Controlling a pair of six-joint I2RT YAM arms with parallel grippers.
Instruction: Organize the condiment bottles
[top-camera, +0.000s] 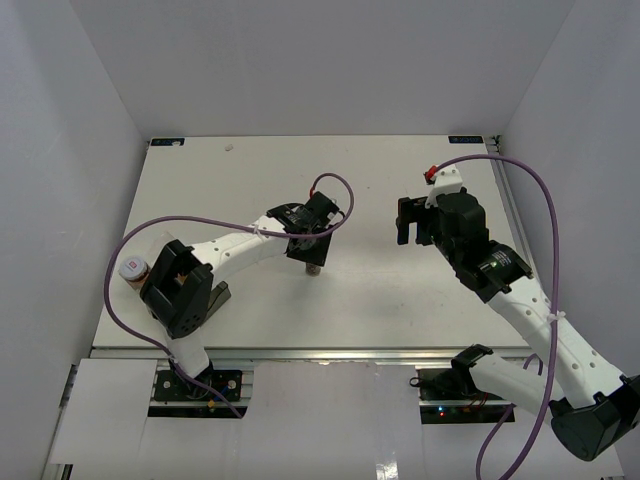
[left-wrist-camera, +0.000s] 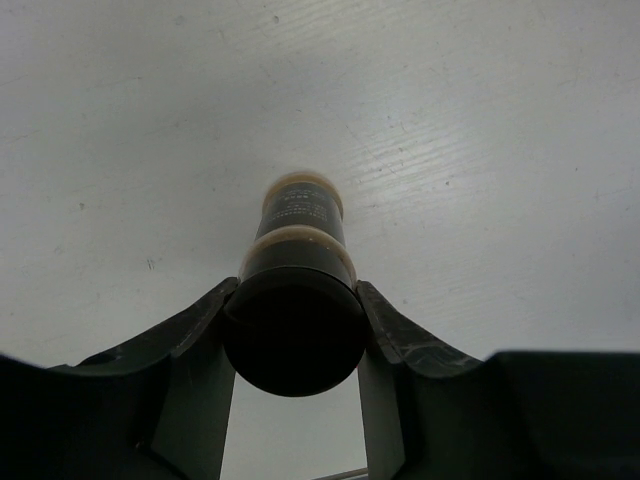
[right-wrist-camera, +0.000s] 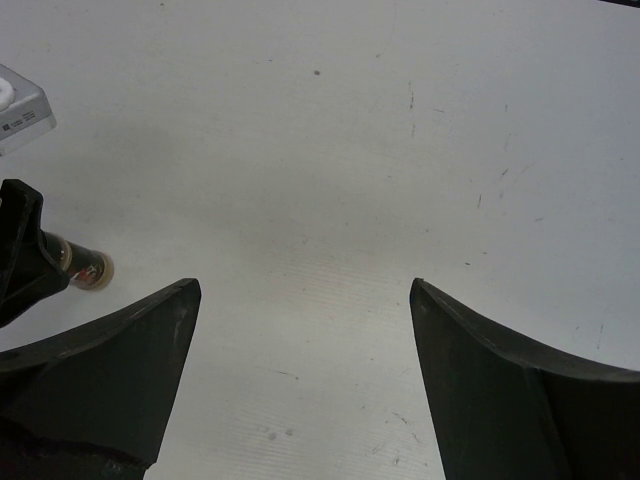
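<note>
My left gripper (top-camera: 312, 252) is shut on the black cap of a small condiment bottle (left-wrist-camera: 300, 215) with dark contents. It holds the bottle upright near the middle of the table, its base at or just above the surface. The same bottle shows in the top view (top-camera: 313, 268) and at the left edge of the right wrist view (right-wrist-camera: 85, 268). A second bottle with a pale cap (top-camera: 132, 268) stands at the table's left edge, beside the left arm's elbow. My right gripper (top-camera: 409, 228) is open and empty, right of centre; its fingers (right-wrist-camera: 140, 340) frame bare table.
A grey rectangular box (right-wrist-camera: 20, 115) lies at the far left of the right wrist view. White walls close the table (top-camera: 400, 300) on the left, back and right. Purple cables loop over both arms.
</note>
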